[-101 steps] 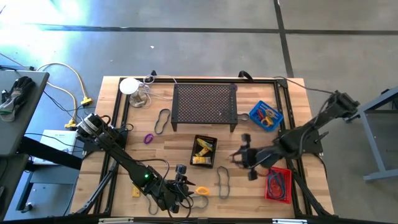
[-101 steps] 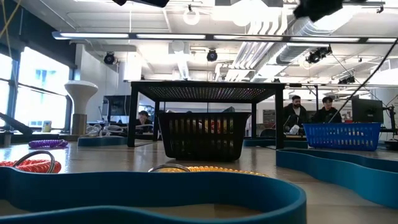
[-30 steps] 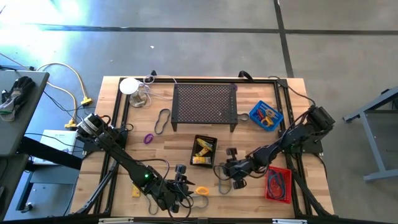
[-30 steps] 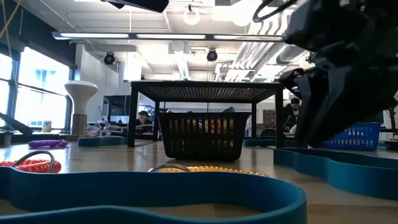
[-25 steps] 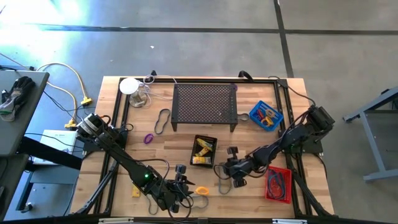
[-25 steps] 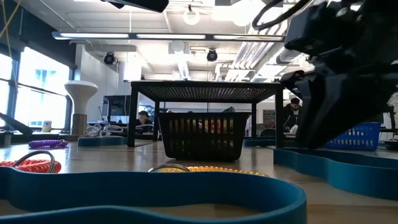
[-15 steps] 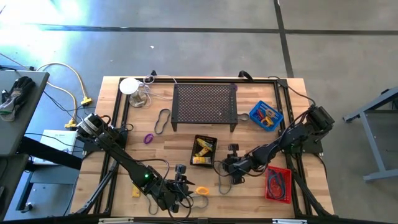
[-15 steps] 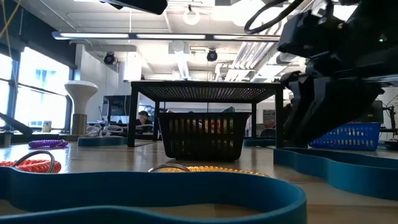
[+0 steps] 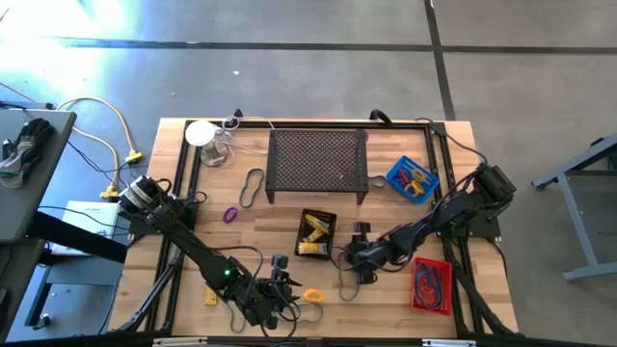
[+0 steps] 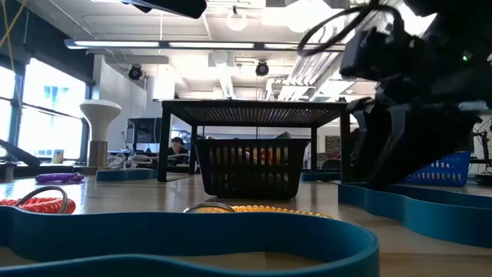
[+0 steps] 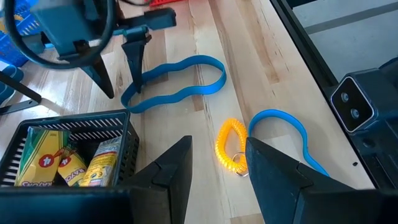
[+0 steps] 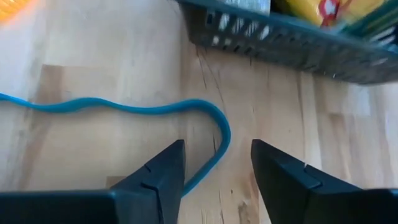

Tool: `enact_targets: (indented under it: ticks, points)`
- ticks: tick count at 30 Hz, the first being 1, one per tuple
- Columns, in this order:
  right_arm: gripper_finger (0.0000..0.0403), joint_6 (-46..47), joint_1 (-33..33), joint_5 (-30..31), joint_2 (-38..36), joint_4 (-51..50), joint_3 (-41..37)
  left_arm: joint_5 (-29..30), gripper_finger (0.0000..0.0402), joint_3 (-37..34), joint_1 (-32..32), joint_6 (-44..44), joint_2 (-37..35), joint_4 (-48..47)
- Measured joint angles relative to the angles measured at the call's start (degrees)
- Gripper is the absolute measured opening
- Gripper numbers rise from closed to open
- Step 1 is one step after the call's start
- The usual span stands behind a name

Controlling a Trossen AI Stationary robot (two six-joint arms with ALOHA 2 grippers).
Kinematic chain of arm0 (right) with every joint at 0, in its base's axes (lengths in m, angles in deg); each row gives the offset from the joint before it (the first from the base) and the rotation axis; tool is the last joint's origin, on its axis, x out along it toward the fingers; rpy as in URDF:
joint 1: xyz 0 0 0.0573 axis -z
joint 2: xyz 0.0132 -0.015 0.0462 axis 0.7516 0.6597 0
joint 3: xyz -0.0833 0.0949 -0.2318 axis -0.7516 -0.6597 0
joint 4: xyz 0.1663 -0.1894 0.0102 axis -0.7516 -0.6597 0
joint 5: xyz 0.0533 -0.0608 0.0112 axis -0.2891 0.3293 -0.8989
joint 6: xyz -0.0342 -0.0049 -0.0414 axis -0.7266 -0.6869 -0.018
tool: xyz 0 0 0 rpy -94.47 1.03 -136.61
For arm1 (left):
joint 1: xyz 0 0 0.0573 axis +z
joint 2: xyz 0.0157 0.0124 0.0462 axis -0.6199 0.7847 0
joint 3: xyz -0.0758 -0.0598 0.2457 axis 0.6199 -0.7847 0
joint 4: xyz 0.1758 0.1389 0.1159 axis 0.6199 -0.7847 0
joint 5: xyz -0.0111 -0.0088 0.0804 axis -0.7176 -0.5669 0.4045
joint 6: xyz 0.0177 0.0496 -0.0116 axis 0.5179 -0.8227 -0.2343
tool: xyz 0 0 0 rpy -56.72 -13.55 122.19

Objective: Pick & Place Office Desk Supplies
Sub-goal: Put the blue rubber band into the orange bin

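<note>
My right gripper [image 9: 355, 260] is open and low over the table, just right of the black basket [image 9: 316, 234] that holds yellow packets [image 11: 53, 163]. Its two fingers stand on either side of the end of a blue rubber-band loop [image 12: 214, 127] that lies flat on the wood; whether they touch it does not show. My left gripper [image 11: 217, 142] waits open near the table's near edge [image 9: 280, 281], above an orange coil ring [image 11: 230, 146]. A second blue band [image 11: 283, 127] lies beside that ring. A purple ring [image 9: 230, 214] and a dark band loop [image 9: 253, 188] lie farther left.
The large black perforated stand [image 9: 318, 162] is at the far middle. A blue basket [image 9: 412, 179] sits far right and a red basket [image 9: 431, 284] near right, both with items inside. A white lamp-like object [image 9: 201, 133] stands at the far left corner, and a yellow packet [image 9: 210, 296] lies near left.
My right gripper has dropped down toward the table, closing on the black basket and the end of the blue band. It has stayed open. The left arm has kept still.
</note>
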Motion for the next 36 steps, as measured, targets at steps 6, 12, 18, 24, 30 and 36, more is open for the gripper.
enact_targets:
  ticks: [6, 12, 18, 24, 30, 36]
  points:
    - [0.0173, -0.1, 0.9, -0.2, 1.7, 0.1, 0.1, 0.0, 0.0142, 0.0, 0.0, 0.1, 0.0, 0.0]
    - [0.0125, -2.2, 0.9, -1.2, 1.8, 0.7, 0.1, 0.0, 0.0142, 0.0, 0.0, 0.1, 0.0, 0.0]
    - [0.0017, -4.7, 0.9, -1.1, 1.9, 1.1, 0.1, 0.0, 0.0142, 0.0, 0.0, 0.1, 0.0, 0.0]
    - [0.0003, -5.5, 0.1, 2.1, 0.8, -0.1, 0.9, 0.0, 0.0142, 0.0, 0.0, 0.0, 0.0, 0.0]
    - [0.0002, -11.6, -6.0, 9.7, -2.3, -5.6, 8.8, 0.0, 0.0142, 0.0, 0.0, 0.0, 0.0, 0.0]
    - [0.0002, -11.5, -13.6, 12.9, -4.7, -16.5, 19.5, 0.0, 0.0142, 0.0, 0.0, 0.3, 0.0, -0.4]
